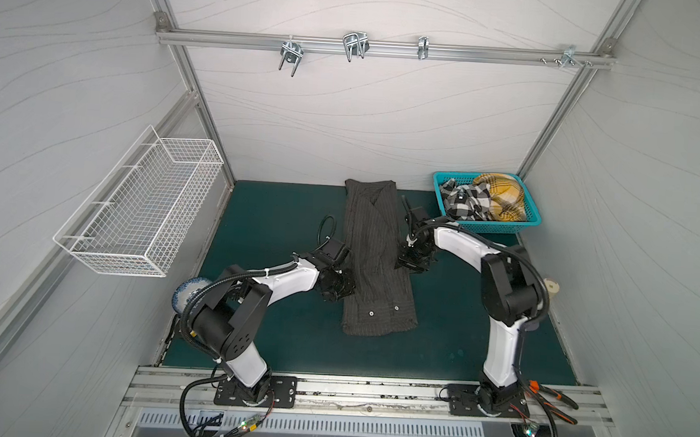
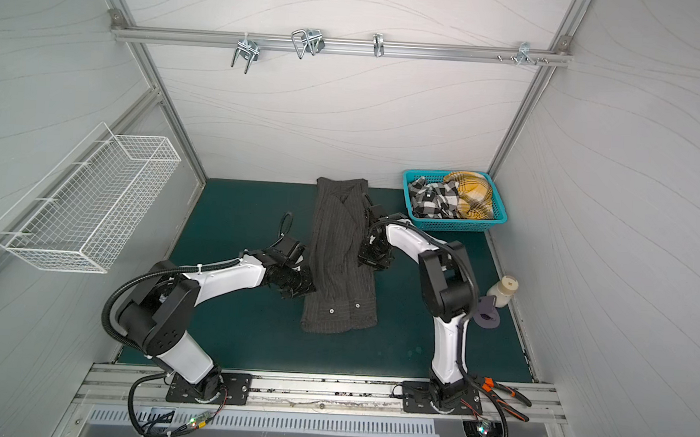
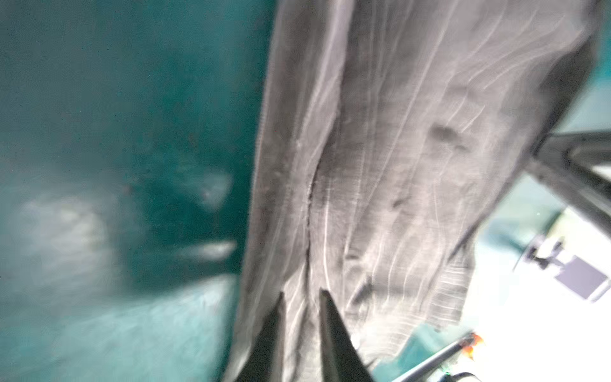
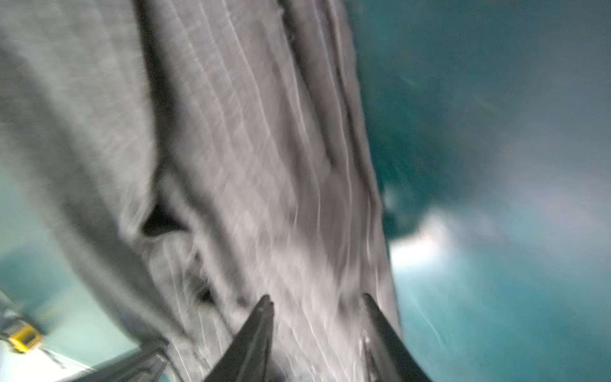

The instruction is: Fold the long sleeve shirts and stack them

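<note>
Blurred fingertips of the left gripper [image 3: 301,297] stand slightly parted over the charcoal pinstriped shirt [image 1: 374,262], clasping nothing. The right gripper [image 4: 315,299], spread wider at the opposite edge, is likewise empty. That shirt lies on the green mat [image 1: 281,223] as a long narrow strip with its sides apparently turned in, so the crosswise folds seem left to do. Of three shirts, one is partly folded. The checked shirt [image 1: 464,199] and mustard plaid shirt [image 1: 503,195] lie crumpled in the one teal basket [image 1: 497,227]. Nothing is stacked yet.

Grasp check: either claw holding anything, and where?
Apparently nothing: left claw and right claw stand open at the long edges of the dark charcoal pinstriped cloth shirt.
</note>
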You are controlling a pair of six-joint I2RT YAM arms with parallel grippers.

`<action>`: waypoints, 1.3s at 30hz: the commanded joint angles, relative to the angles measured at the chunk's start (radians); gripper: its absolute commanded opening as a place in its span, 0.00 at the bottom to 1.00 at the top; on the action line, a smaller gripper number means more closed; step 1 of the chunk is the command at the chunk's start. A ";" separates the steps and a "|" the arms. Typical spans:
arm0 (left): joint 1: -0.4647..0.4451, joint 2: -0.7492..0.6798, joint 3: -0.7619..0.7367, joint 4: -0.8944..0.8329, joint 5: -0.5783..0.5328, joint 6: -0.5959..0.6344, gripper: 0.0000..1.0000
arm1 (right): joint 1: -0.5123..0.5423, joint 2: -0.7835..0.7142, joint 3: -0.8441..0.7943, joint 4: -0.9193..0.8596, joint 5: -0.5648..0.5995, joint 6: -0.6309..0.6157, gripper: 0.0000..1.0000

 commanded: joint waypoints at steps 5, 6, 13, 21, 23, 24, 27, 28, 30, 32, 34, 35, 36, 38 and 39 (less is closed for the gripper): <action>0.002 -0.163 0.033 -0.080 0.221 0.083 0.34 | 0.142 -0.324 -0.274 -0.010 -0.051 0.069 0.51; -0.008 -0.166 0.002 -0.043 0.262 0.062 0.34 | 0.154 -0.338 -0.308 0.010 -0.063 0.089 0.50; -0.030 -0.096 -0.096 0.073 0.303 -0.005 0.37 | 0.211 -0.316 -0.425 0.140 -0.114 0.148 0.44; -0.034 -0.010 -0.151 0.159 0.287 -0.072 0.39 | 0.260 -0.255 -0.429 0.196 -0.125 0.150 0.41; -0.033 0.009 -0.156 0.174 0.290 -0.081 0.39 | 0.261 -0.251 -0.428 0.199 -0.120 0.156 0.40; -0.036 0.019 -0.152 0.173 0.290 -0.081 0.38 | 0.262 -0.248 -0.425 0.197 -0.116 0.156 0.39; -0.040 0.038 -0.154 0.194 0.283 -0.096 0.39 | 0.261 -0.233 -0.416 0.187 -0.102 0.156 0.38; -0.043 0.046 -0.154 0.201 0.285 -0.102 0.39 | 0.261 -0.228 -0.413 0.185 -0.100 0.157 0.37; -0.049 0.063 -0.150 0.210 0.288 -0.110 0.39 | 0.261 -0.226 -0.415 0.181 -0.093 0.163 0.36; -0.060 0.079 -0.148 0.229 0.294 -0.124 0.38 | 0.261 -0.226 -0.419 0.179 -0.082 0.171 0.34; -0.072 0.084 -0.148 0.242 0.294 -0.137 0.36 | 0.261 -0.227 -0.422 0.182 -0.082 0.174 0.33; -0.077 0.084 -0.147 0.245 0.295 -0.142 0.35 | 0.261 -0.227 -0.422 0.183 -0.086 0.175 0.33; -0.081 0.082 -0.146 0.245 0.293 -0.142 0.34 | 0.261 -0.229 -0.421 0.185 -0.089 0.177 0.33; -0.083 0.078 -0.145 0.235 0.284 -0.141 0.30 | 0.261 -0.231 -0.423 0.184 -0.087 0.181 0.32; -0.083 0.076 -0.146 0.235 0.281 -0.139 0.28 | 0.261 -0.232 -0.423 0.181 -0.084 0.180 0.31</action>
